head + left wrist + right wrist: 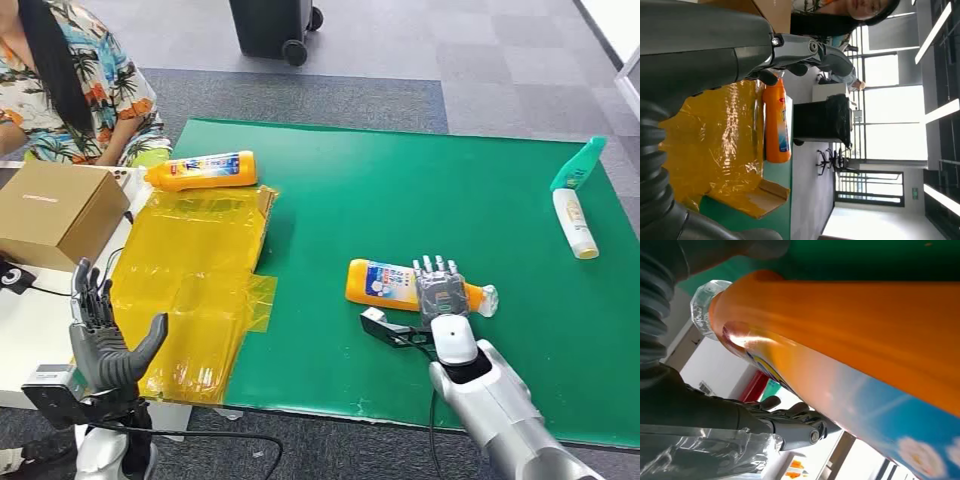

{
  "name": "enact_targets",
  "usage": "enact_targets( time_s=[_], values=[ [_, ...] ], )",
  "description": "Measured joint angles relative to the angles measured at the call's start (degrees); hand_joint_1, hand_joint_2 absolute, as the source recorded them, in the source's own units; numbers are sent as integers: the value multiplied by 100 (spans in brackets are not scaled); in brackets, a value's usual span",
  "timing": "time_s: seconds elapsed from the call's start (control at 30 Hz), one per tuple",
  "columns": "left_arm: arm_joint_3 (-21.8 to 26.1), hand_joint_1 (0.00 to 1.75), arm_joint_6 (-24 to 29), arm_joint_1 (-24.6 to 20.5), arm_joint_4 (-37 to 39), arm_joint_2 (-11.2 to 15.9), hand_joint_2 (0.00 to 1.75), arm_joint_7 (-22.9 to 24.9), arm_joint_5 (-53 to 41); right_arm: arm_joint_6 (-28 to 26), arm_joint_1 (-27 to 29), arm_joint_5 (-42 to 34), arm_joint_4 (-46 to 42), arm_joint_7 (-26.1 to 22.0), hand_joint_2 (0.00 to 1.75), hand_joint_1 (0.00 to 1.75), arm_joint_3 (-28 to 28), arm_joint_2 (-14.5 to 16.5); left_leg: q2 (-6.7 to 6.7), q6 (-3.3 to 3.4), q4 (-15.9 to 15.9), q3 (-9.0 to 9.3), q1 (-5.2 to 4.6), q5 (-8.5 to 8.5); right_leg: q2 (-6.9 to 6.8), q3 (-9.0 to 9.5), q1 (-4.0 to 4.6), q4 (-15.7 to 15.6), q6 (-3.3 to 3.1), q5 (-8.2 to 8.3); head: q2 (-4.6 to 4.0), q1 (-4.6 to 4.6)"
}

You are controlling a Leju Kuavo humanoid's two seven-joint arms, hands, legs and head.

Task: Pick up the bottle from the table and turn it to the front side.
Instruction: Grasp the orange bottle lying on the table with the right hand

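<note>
Right hand (440,290) rests over the orange bottle (381,282) lying on the green mat (423,190)

Two silver metal arms end in dark grey, many-fingered hands: the left hand (106,340) at 8 o'clock, the right hand (440,290) at 5 o'clock, trailing a black cable (433,425).

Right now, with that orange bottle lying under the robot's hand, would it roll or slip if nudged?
The orange bottle lies on its side on the green mat, so it may roll. Its glossy skin looks slippery. The right hand lies over it, probably steadying it.
</note>
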Motion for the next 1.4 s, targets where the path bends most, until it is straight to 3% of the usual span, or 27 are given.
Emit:
enact_targets(
  time_s=[0.2, 0.33, 0.67, 1.1, 1.23, 1.4],
  values=[
    [5, 0, -15, -1, 0, -3, 175, -4, 0, 25, 0, -23, 4, 30, 175, 0, -81, -40, 0, 0, 0, 3, 0, 1, 0, 1, 0, 0, 0, 0, -1, 1],
    [5, 0, -38, -3, 0, -3, 175, -10, 1, 55, -14, -62, 37, 9, 175, 175, -168, -53, 0, 0, 0, 3, 0, 1, 0, 2, 0, 0, 0, 0, 1, 0],
    [27, 0, -103, -12, 0, -9, 175, -48, 83, -471, -118, -309, 345, -714, 175, 175, -209, -26, 1, 0, 0, 3, 0, 1, 0, 2, 0, 0, -4, 4, -1, 0],
    [35, 0, -56, -40, 2, -51, 175, -50, 79, -2336, 26, -582, 512, -1078, 175, 175, -177, 301, 1, 0, 0, -2, 0, 1, 0, -4, 0, 1, -4, 3, 0, 0],
    [-3, 0, 4, -68, 3, -51, 175, -50, 81, -2932, 203, -1076, 406, -1460, 175, 175, -274, 434, 1, 0, 0, -3, 0, 0, 0, -5, 0, 1, -4, 2, 0, 0],
    [-87, 0, 42, -107, 10, -50, 175, -50, 91, -3180, 478, -1868, 20, -2100, 175, 175, -529, 626, 1, -1, 0, -3, 1, 0, 0, -7, 1, 1, -5, 1, -1, 0]
  ],
)
